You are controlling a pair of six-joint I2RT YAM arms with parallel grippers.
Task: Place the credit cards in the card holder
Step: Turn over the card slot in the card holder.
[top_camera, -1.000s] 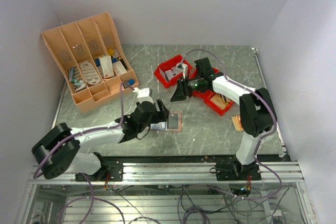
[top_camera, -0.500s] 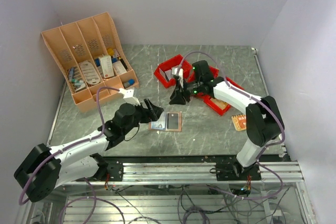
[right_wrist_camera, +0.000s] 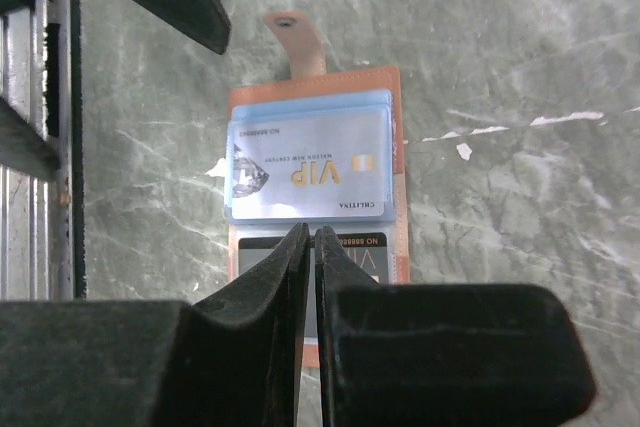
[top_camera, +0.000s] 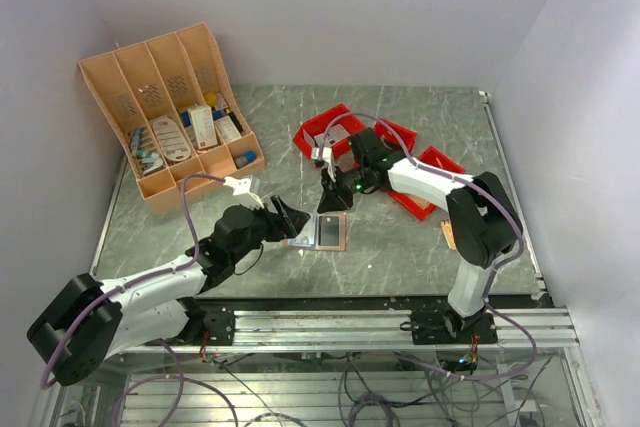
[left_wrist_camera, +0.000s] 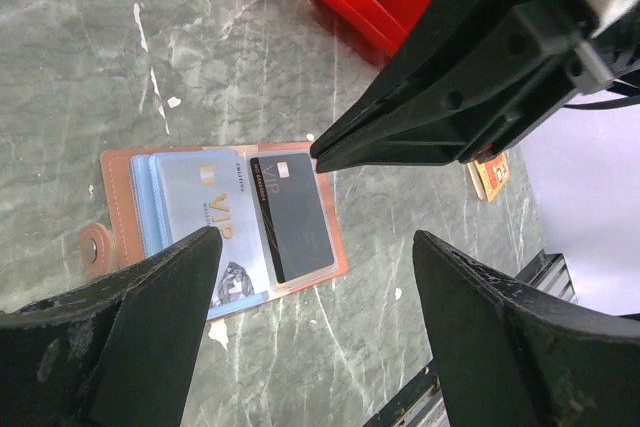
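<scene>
The tan card holder [top_camera: 331, 232] lies open on the table. In the left wrist view [left_wrist_camera: 118, 209] its snap tab points left. A pale blue VIP card [right_wrist_camera: 305, 167] and a black VIP card [left_wrist_camera: 295, 217] lie on its clear sleeves. My right gripper [top_camera: 329, 201] is shut with nothing seen between its jaws. In the right wrist view [right_wrist_camera: 312, 232] its tip sits over the black card's [right_wrist_camera: 360, 245] top edge. I cannot tell if it touches. My left gripper [top_camera: 285, 219] is open and empty, just left of the holder and above it [left_wrist_camera: 315, 239].
An orange card [top_camera: 451, 234] lies on the table just left of the right arm's upright, also in the left wrist view [left_wrist_camera: 495, 173]. Red trays [top_camera: 322, 127] [top_camera: 437, 162] stand behind the holder. The orange-tan slotted rack [top_camera: 130, 97] stands at the back left.
My left gripper has drawn back to the left off the card holder and stays open. My right gripper has come down and left from the red trays to the holder's far edge.
</scene>
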